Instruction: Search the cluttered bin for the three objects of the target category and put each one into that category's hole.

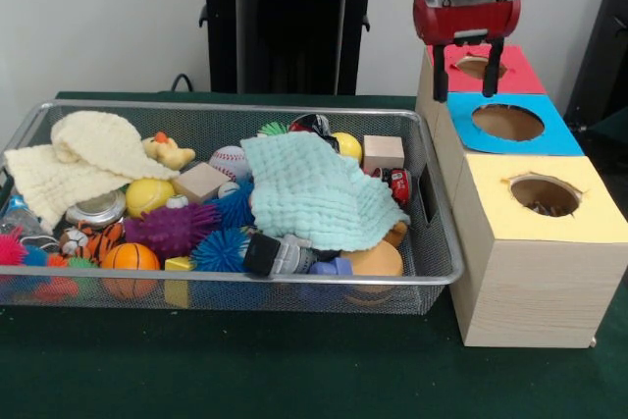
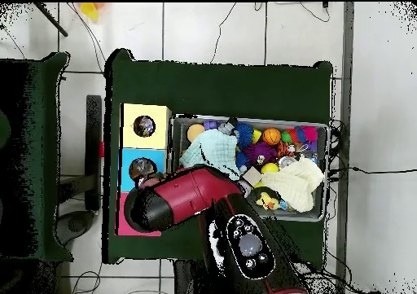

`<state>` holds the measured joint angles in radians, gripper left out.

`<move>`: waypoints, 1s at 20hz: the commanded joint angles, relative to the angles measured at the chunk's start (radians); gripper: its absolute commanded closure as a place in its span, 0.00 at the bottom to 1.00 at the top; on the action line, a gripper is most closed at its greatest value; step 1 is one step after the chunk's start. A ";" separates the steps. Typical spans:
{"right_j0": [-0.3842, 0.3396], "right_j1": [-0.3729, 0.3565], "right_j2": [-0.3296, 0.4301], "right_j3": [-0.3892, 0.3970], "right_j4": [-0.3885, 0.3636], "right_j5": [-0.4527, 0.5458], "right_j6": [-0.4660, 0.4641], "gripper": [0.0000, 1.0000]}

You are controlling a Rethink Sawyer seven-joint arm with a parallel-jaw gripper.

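the tool [image 1: 467, 71] hangs open and empty over the blue box's bin-side edge; a drop looks done, so next it should return to the bin [image 1: 433, 205].

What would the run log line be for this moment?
claw: open, empty, over blue box's bin-side edge | bin: full of toys, cloths | blue hole, yellow hole: clear of claw

Blue hole [image 1: 507, 122] and yellow hole [image 1: 545, 194] lie unobstructed — claw [image 1: 468, 73] hangs over blue box's bin-side edge.
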<state>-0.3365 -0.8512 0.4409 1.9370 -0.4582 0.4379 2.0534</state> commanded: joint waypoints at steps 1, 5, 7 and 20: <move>-0.036 -0.096 -0.019 -0.032 0.041 0.155 -0.019 0.00; -0.077 -0.117 0.008 -0.018 0.048 0.176 -0.071 0.00; -0.112 -0.119 0.028 -0.010 0.048 0.176 -0.106 0.00; -0.337 -0.087 0.151 0.013 -0.001 0.178 -0.256 0.00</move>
<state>-0.5952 -0.9586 0.4846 1.9408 -0.4344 0.4940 2.0531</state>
